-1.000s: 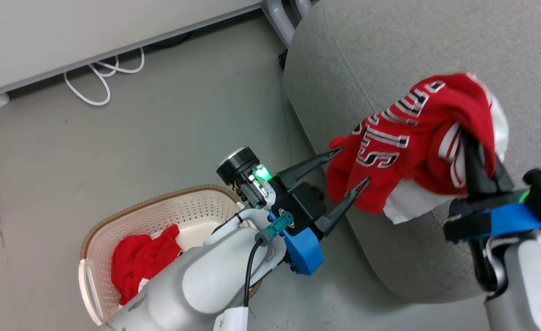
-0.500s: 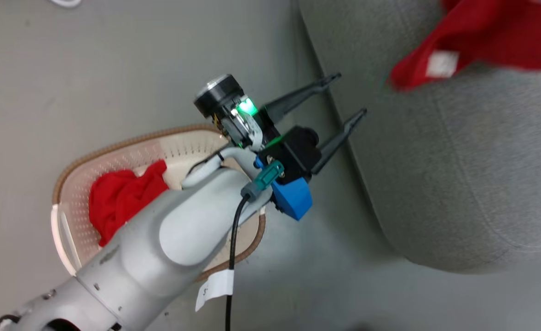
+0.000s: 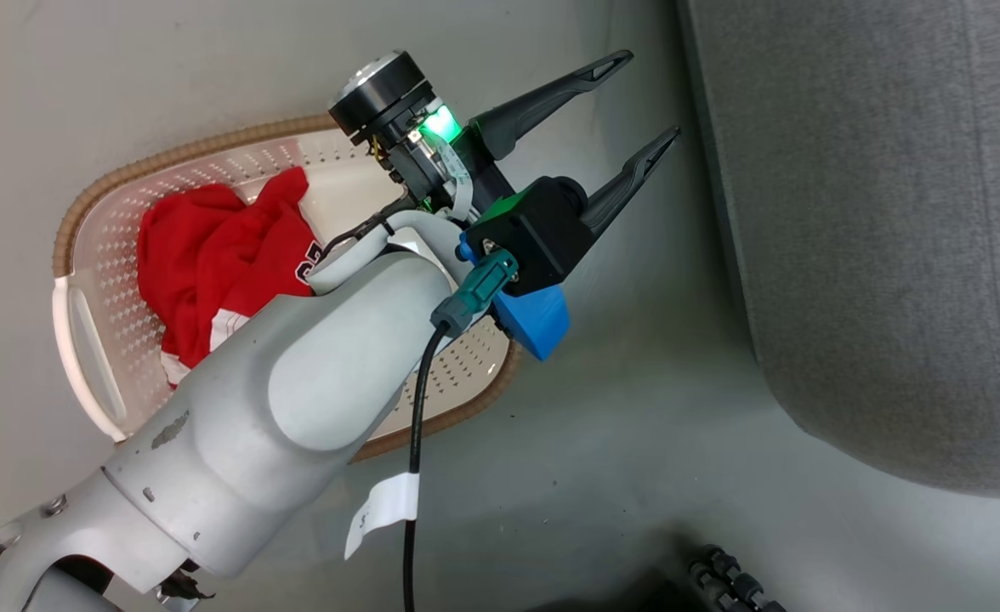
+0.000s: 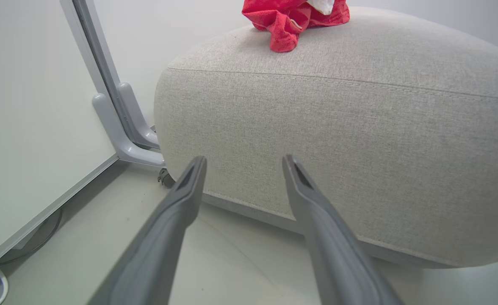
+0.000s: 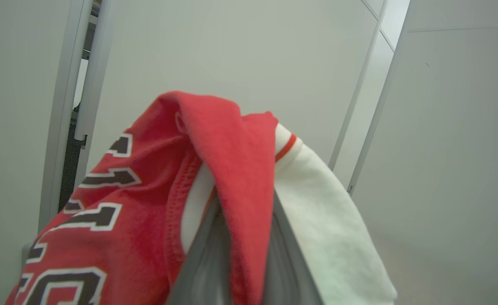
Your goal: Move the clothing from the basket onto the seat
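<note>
The right end effector point(image 5: 244, 212) is clenched on a red jersey point(image 5: 139, 212). A fold of red cloth and its white panel is pinched between the two fingers, and the rest drapes down both sides, with black-and-white lettering on the hanging part. The left end effector point(image 3: 651, 93) is released, its dark fingers spread wide with nothing between them. It hangs above the floor point(image 3: 636, 442) in the gap between the basket point(image 3: 83, 280) and the seat point(image 3: 874, 212), pointing at the seat's rounded side.

A second red jersey point(image 3: 202, 255) lies crumpled inside the basket, against the wall farther from the seat and partly hidden under the left forearm. In the left wrist view a red garment point(image 4: 293, 19) rests bunched on the seat's top near its far edge. Whether that is the lower end of the held jersey or a separate piece cannot be told.

The step in hand looks like delivering the held jersey to the seat, with at least one piece left to fetch. The next move calls for the right end effector to be over the seat's top, well inside the rounded edge so the soft cloth does not slide off, before letting go. The left one, already spread, seems well placed to go down into the basket for the remaining jersey, closing on a bunched fold rather than the perforated wall.
</note>
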### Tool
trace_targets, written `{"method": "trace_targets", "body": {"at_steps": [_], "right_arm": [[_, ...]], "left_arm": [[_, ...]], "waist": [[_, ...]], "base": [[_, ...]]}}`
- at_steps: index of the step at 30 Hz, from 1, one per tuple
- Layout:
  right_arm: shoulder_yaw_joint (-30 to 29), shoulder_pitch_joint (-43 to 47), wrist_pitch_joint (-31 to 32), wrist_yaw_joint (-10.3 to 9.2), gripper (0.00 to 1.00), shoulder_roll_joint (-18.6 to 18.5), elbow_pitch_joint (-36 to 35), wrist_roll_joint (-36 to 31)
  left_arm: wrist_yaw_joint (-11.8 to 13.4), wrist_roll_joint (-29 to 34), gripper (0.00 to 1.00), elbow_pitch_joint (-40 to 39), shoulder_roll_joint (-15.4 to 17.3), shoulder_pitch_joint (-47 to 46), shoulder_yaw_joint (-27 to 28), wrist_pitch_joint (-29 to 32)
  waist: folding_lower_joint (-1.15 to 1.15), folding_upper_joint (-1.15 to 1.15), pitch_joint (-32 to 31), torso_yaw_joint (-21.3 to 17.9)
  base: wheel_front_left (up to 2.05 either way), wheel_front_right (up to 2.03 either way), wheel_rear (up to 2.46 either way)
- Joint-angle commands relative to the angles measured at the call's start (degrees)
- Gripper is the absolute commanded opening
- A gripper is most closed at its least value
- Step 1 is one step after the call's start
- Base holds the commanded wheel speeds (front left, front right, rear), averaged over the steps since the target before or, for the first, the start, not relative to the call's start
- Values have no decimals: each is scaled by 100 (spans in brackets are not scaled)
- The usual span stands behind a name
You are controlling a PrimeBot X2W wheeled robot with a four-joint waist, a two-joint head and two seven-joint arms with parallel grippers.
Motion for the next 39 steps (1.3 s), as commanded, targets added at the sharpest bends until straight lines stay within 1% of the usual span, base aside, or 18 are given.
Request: {"method": "trace_targets", "body": {"at_steps": [1, 12, 16, 19, 20, 21, 22, 23, 28, 34, 39], "right_arm": [[1, -8, -20, 1, 0, -2, 92, -39], [132, 456, -19, 1, 0, 538, 1230, -131], [217, 510, -20, 1, 0, 650, 1610, -102], [251, 515, -20, 1, 0, 738, 1761, -78], [239, 527, -20, 1, 16, 762, 1758, -90], [224, 556, -20, 1, 43, 788, 1750, -107], [209, 583, -20, 1, 93, 820, 1740, -113], [199, 623, -20, 1, 100, 847, 1722, -114], [171, 1087, -20, 1, 100, 925, 1288, -91], [388, 1770, -21, 1, 100, 1091, 485, -235], [858, 2232, -19, 1, 100, 1221, -63, -354]], "left_arm": [[-8, 39, 100, -25, 10, -73, 26, -16], [-7, 92, 100, -61, -82, -98, 67, -16], [-7, 110, 100, -82, -64, -66, 88, -16], [-7, 116, 100, -72, -46, -39, 105, -16], [-7, 119, 100, -61, -53, -21, 109, -16], [-7, 116, 100, -57, -66, -6, 113, -16], [-8, 110, 100, -52, -79, 12, 117, -16], [-8, 110, 100, -58, -88, 27, 123, -16], [11, 74, 100, -145, -130, 190, 245, -16], [101, -26, 100, -280, -156, 634, 556, -16], [208, -81, 100, -506, -173, 1134, 1044, -16]], "waist": [[-1, 0, 73, 55], [-1, 0, 150, 134], [-1, 0, 158, 149], [-1, 0, 147, 142], [-1, 0, 131, 135], [-1, 0, 111, 134], [-1, 0, 79, 131], [-1, 0, 40, 130], [-1, 0, -266, 139], [-1, 0, -941, 157], [-1, 0, -1555, 309]], "base": [[0, 0, 0], [0, 0, 0], [0, 0, 0], [0, 0, 0], [0, 0, 0], [0, 0, 0], [0, 0, 0], [0, 0, 0], [0, 0, 0], [0, 0, 0], [0, 0, 0]]}}
